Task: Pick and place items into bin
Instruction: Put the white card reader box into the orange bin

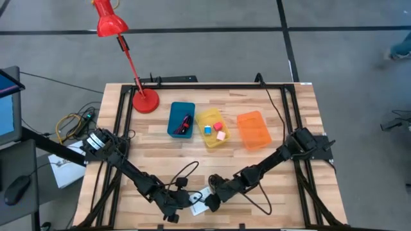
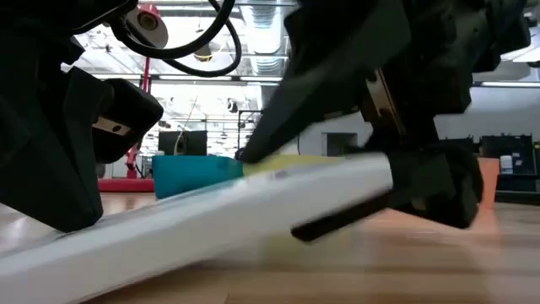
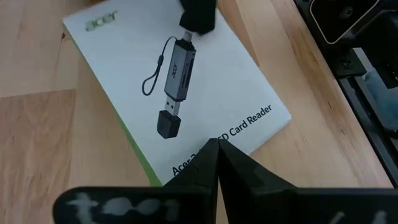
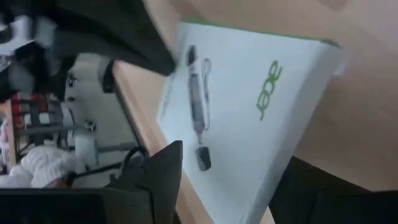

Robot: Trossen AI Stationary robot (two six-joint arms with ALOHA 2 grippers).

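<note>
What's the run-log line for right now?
left gripper: shut, tips on white card reader box | right gripper: fingers around box edge, lifting it | bins: teal, yellow, orange

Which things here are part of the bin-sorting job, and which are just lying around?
Job: white box, tilted in the right gripper, shut left gripper over it; blue bin holding cord; yellow bin holding blocks; orange bin.
Lying about: red lamp, cables beside the table.

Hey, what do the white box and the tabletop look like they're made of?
The white box looks like thin printed cardboard with a matte to slightly satin finish: crisp flat faces, a printed card-reader picture, lettering and a green edge. The tabletop looks like wood in joined strips, smooth and probably sealed: the grain and plank seams show. Neither can be confirmed by look alone.
</note>
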